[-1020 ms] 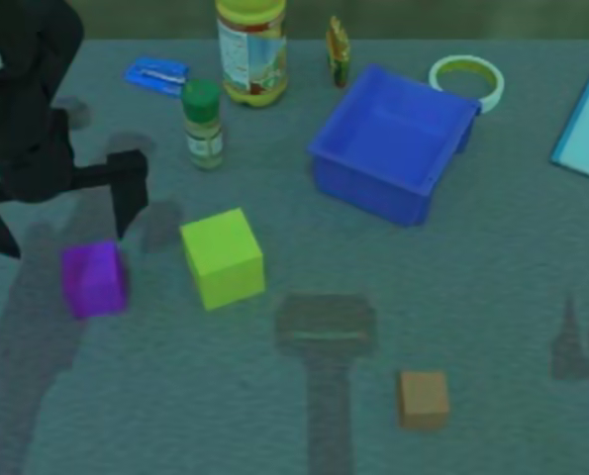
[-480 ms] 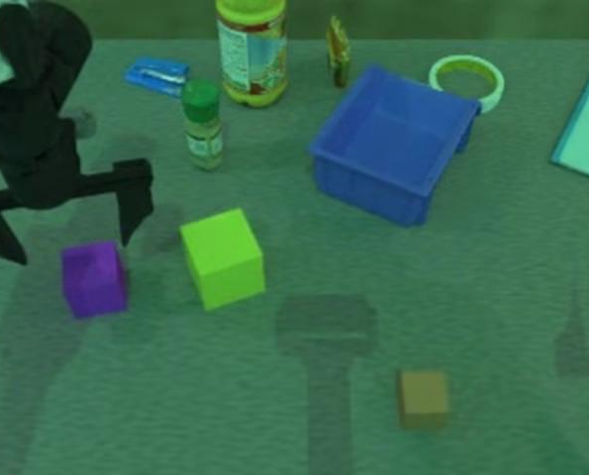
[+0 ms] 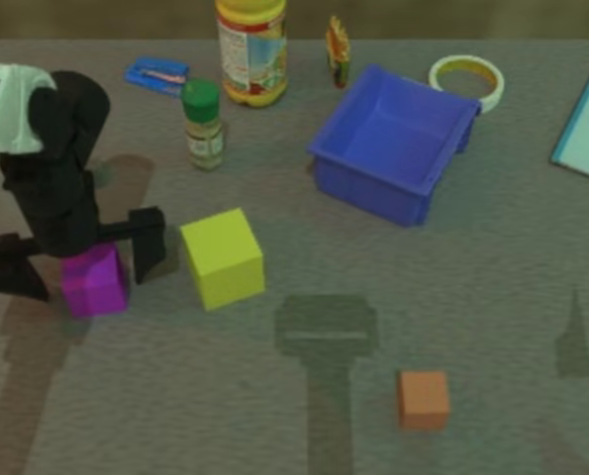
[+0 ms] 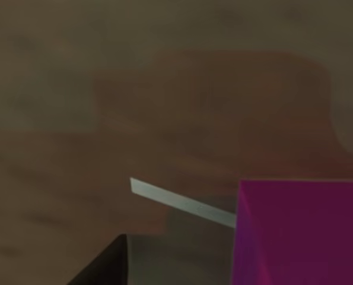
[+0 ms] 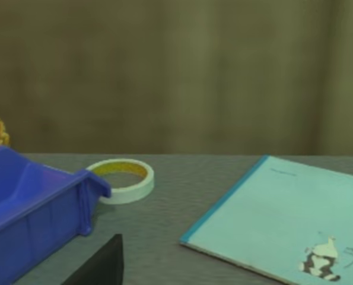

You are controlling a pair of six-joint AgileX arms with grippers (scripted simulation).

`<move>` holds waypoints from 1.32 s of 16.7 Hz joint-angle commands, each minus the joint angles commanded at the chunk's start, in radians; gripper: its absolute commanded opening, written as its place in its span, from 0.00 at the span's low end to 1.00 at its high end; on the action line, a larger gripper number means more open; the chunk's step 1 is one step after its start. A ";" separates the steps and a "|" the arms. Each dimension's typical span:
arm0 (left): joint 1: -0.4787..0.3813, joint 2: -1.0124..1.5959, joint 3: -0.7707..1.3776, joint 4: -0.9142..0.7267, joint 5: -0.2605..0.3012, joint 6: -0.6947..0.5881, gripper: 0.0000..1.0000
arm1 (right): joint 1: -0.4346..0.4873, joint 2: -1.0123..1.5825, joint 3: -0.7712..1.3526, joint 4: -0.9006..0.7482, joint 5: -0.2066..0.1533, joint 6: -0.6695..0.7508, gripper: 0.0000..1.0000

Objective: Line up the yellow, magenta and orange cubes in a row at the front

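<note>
Risk here is an off-centre grip: left gripper [image 3: 73,259] hangs wide open astride magenta cube [image 3: 94,282], holding nothing. Closing unevenly could shove it toward yellow cube [image 3: 223,257]. Right gripper's state cannot be told.

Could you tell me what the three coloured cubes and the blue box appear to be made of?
The yellow cube, magenta cube and orange cube look solid and matte, with flat, glare-free faces. The blue open box looks like thin-walled moulded plastic.

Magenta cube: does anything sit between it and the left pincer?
Nothing visible does. In the top view the left pincer is open and straddles the magenta cube, one finger on each side. The yellow cube stands apart, beside the outer finger.
</note>
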 joint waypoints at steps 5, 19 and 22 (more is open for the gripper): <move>0.000 0.001 -0.001 0.001 0.000 0.000 0.92 | 0.000 0.000 0.000 0.000 0.000 0.000 1.00; 0.000 0.001 -0.001 0.001 0.000 0.000 0.00 | 0.000 0.000 0.000 0.000 0.000 0.000 1.00; 0.000 0.001 -0.001 0.001 0.000 0.000 0.00 | 0.000 0.000 0.000 0.000 0.000 0.000 1.00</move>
